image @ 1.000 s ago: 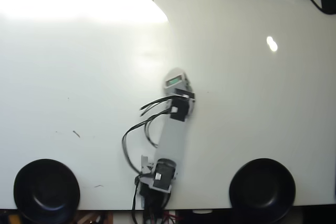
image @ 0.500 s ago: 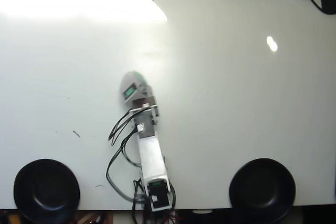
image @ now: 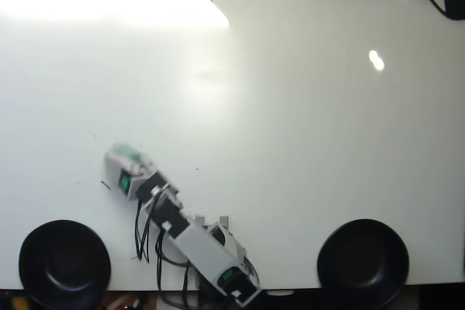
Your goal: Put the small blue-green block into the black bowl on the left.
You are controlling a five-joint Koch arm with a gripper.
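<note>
Gripper apparently clamped on the small blue-green block, carried high above table toward the black bowl, short of its rim.

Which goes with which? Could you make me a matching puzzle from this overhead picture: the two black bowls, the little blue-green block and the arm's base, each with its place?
1. bowl nearer the hand
2. bowl farther from the hand
3. blue-green block
4. arm's base

A. bottom edge, middle
B. bottom right
C. at the hand's tip
D. bottom left

Pairs: 1-D, 2-B, 3-C, 4-A.
</note>
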